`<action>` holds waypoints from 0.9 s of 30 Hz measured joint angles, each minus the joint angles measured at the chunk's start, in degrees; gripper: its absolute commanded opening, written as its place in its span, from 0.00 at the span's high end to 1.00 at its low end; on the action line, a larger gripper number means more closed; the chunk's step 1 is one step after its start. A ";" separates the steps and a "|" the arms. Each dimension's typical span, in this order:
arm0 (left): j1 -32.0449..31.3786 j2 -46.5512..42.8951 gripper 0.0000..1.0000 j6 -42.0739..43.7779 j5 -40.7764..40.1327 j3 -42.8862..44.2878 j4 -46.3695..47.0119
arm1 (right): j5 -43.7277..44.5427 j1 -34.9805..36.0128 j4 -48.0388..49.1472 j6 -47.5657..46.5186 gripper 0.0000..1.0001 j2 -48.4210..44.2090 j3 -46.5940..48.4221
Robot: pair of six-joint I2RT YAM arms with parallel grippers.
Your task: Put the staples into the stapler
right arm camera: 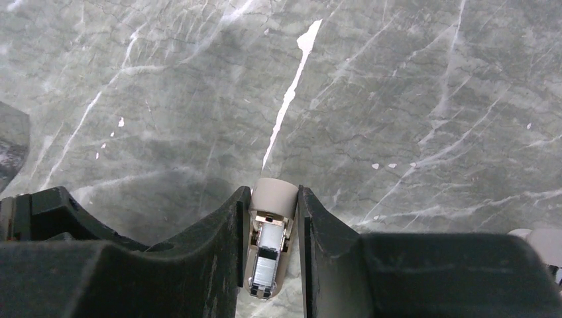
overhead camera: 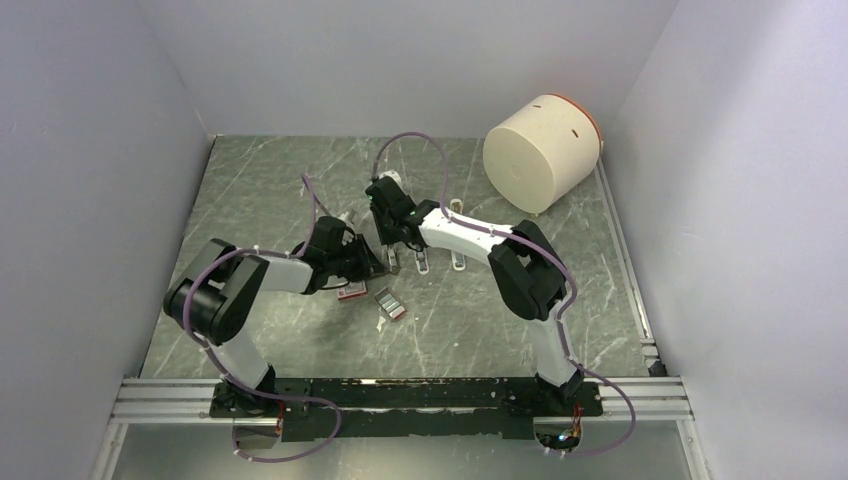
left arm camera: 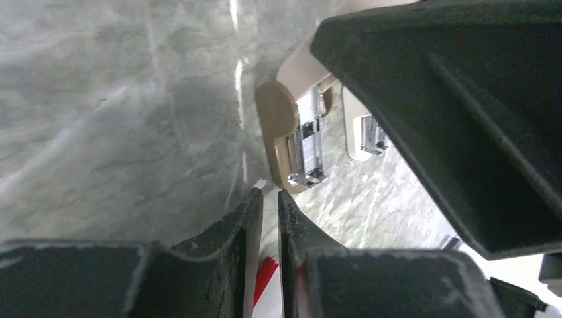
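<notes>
Left pincer (left arm camera: 270, 197) noted nearest the lens: jaws drawn narrow, only a thin slot between them. A white-and-red sliver is seen through the slot; whether it is gripped or merely lies beneath cannot be told. Right pincer (right arm camera: 272, 192) is clamped on the beige stapler (right arm camera: 268, 262) from both sides, with the magazine channel turned up and exposed. In the left wrist view the channel mouth is seen just ahead of the left fingertips, with a second beige piece (left arm camera: 366, 136) just beside it.

Staples (overhead camera: 389, 303) are seen lying on the table (overhead camera: 480, 340), near the left pincer and near a little red box (overhead camera: 350, 293). They are not in the channel.

Step judged: feeding a strip into the channel. To be done well:
- The stapler is to be held level and unmoved by the right pincer.
- The strip is to be lined up with the channel's long axis, legs down.
- It is to be slid in low and slowly, not pressed from above.
- A light grip is advised so the strip is not snapped.

Room: both pincers are crowded close at mid-table, so little clearance is judged between them. Approach from the left side is advised. Bare table is seen on the near side and to the right. White drum (overhead camera: 538, 152) lies well apart at the far right corner, and the walls are well apart.
</notes>
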 measured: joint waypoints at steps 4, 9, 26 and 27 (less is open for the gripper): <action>0.00 1.97 0.80 -1.01 1.81 0.09 3.06 | 0.02 0.00 0.44 0.35 0.78 -0.20 -0.44; 0.00 2.97 0.79 -1.77 2.75 0.09 4.85 | -0.09 -0.02 1.05 0.66 0.79 -0.66 -1.22; 0.11 4.00 0.90 -2.56 0.59 2.62 2.47 | -0.39 0.13 3.39 2.23 0.81 -4.52 -6.23; 0.11 4.00 0.90 -2.43 0.20 2.89 2.08 | -0.39 0.28 3.39 2.40 0.82 -4.83 -6.60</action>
